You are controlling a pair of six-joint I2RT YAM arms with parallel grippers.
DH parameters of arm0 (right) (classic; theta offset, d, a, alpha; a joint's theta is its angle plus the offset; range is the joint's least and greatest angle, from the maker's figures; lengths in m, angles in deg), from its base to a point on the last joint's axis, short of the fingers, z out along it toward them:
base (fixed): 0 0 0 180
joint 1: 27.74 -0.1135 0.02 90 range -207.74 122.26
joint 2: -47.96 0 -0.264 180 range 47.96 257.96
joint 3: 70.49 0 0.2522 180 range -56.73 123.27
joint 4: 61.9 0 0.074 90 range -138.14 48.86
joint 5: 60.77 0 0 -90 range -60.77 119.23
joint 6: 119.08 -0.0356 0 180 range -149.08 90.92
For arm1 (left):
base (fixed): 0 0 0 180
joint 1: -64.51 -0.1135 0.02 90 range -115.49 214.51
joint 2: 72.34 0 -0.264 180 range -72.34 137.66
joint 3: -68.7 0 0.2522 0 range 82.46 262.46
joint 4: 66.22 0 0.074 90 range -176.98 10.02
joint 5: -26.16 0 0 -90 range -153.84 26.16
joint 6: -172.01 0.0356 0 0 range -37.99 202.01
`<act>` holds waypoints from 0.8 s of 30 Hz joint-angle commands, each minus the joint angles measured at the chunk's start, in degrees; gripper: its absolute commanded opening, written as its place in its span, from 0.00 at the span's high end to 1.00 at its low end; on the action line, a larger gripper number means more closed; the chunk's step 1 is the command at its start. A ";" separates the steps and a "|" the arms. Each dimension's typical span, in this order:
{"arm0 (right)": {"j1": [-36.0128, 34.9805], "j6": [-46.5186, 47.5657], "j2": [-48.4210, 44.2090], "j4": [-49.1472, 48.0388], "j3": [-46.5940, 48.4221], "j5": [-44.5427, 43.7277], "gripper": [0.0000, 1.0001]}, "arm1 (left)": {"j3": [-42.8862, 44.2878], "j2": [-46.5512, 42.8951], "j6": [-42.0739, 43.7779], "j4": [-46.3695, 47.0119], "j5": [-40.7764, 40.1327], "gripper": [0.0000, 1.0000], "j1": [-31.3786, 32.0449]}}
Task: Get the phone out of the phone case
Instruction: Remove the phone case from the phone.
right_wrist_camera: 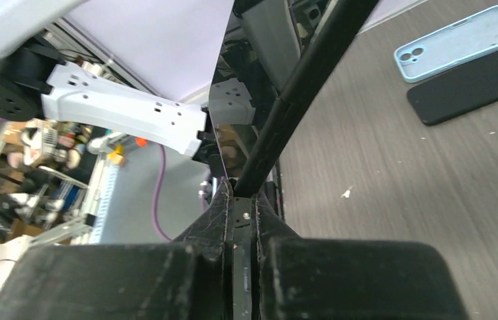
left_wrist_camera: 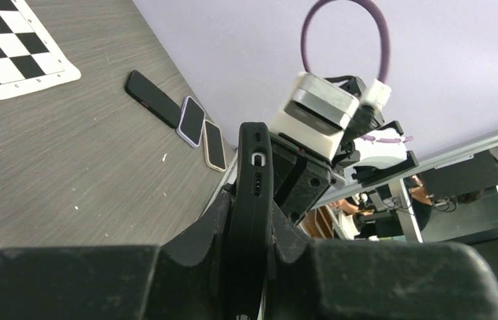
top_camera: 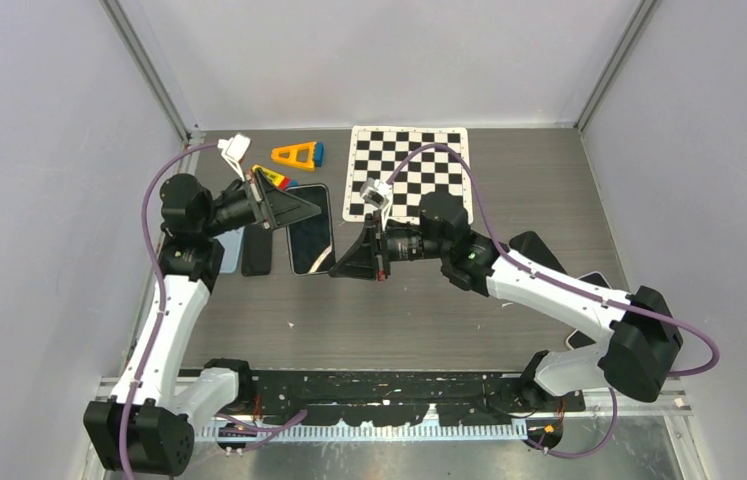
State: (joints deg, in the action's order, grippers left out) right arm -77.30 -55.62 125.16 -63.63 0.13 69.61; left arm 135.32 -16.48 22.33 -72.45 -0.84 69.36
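Black rubbery phone case (left_wrist_camera: 254, 167) is sitting edge-on between the left gripper (left_wrist_camera: 249, 220) fingers (left_wrist_camera: 199, 233), which are clamping tight on its side, with the cut-outs along that edge showing. Right gripper (right_wrist_camera: 241, 200) is pinching almost fully closed on the thin edge of the phone (right_wrist_camera: 299, 87), whose glossy screen is reflecting the arm. From above, the phone is spanning the gap between both grippers over the grey table (top_camera: 449, 310), left of centre, near the checkerboard (top_camera: 419, 160).

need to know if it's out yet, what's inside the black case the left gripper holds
A phone, glossy screen showing, fills the black case. The case walls cover its back and edges.
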 commanded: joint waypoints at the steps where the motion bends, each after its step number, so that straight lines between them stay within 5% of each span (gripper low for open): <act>1: -1.40 17.86 3.30 12.23 3.69 -16.32 0.99 | 1.38 -0.64 -17.47 6.14 1.51 1.00 3.51; 14: -3.43 26.19 3.35 11.67 4.47 -30.20 0.99 | -0.67 2.14 -20.56 4.54 -3.32 1.00 3.77; 24: -3.39 18.79 -10.25 5.17 -3.24 -30.04 0.93 | 1.48 2.61 -9.36 -10.35 -10.01 1.00 3.70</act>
State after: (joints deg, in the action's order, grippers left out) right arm -80.54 -33.37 123.55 -52.65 -1.47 41.00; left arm 133.90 -13.64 10.57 -79.10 -8.21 73.25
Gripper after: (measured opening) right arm 0.028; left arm 0.181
